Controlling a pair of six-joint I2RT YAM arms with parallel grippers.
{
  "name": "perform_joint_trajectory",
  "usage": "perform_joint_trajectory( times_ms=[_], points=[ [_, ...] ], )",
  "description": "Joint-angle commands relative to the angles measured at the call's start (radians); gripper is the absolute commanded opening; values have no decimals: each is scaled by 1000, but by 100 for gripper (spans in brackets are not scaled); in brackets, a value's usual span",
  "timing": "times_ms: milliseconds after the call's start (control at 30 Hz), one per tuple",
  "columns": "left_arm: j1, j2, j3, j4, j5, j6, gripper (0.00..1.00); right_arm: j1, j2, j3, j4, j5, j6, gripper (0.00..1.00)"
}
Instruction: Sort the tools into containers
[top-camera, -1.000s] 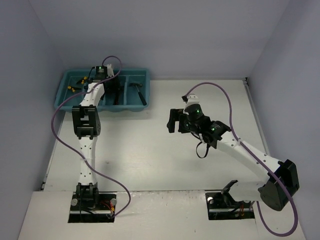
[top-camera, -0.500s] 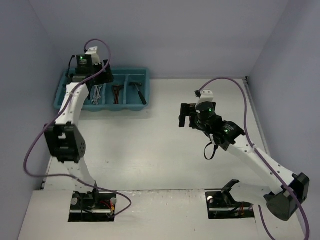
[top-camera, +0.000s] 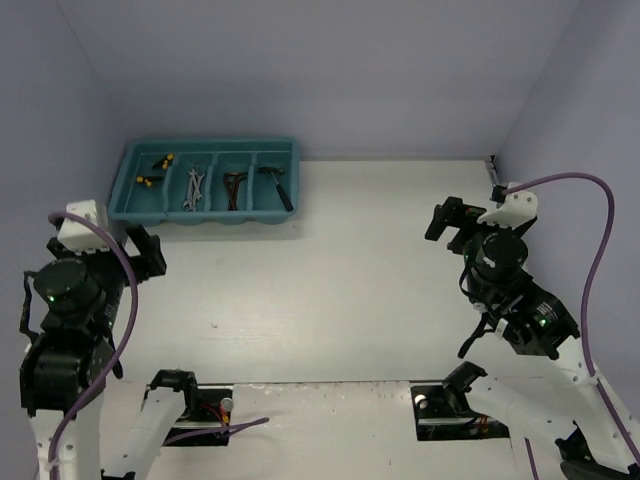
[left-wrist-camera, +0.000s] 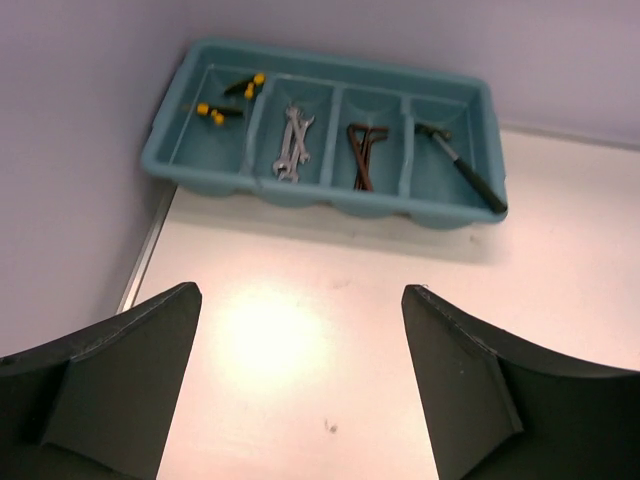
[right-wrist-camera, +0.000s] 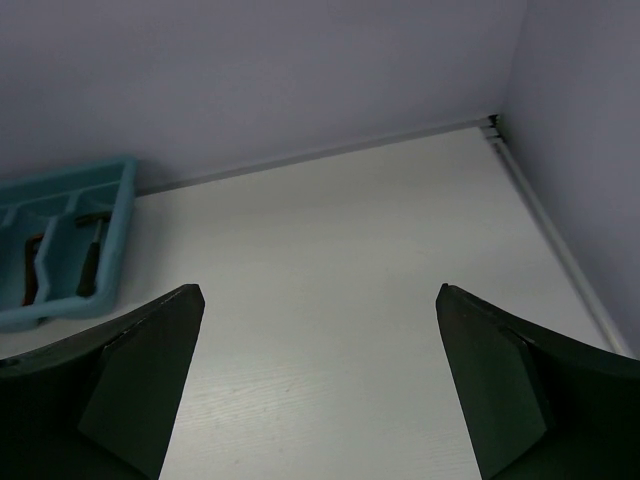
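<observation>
Four compartments of the teal tray each hold one kind of tool: yellow-and-black pieces, silver wrenches, dark red L-keys, and the hammer. My left gripper and right gripper gape wide, holding nothing, well apart from the tray. I judge the sorting done, so I'd park both arms slowly.

arms: white links, black joints | cables: purple | LEDs: green

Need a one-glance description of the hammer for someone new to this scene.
Find the teal tray at the far left corner of the table. The hammer lies diagonally, alone, in its rightmost compartment. Unlike the thin dark red keys next door, it has one long dark handle and a small head.
</observation>
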Motion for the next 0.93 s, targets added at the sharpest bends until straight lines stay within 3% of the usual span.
perform_joint_trajectory(
  times_ms=[0, 333, 900],
  points=[
    [-50, -76, -138, -113, -137, -22, 80, -7, 19, 10, 33, 167, -74, 100],
    [-75, -135, -258, -106, -186, -56, 86, -6, 110, 12, 51, 57, -80, 100],
    [-75, -71, -223, -98, -157, -107, 92, -7, 146, -11, 116, -21, -85, 100]
  ],
)
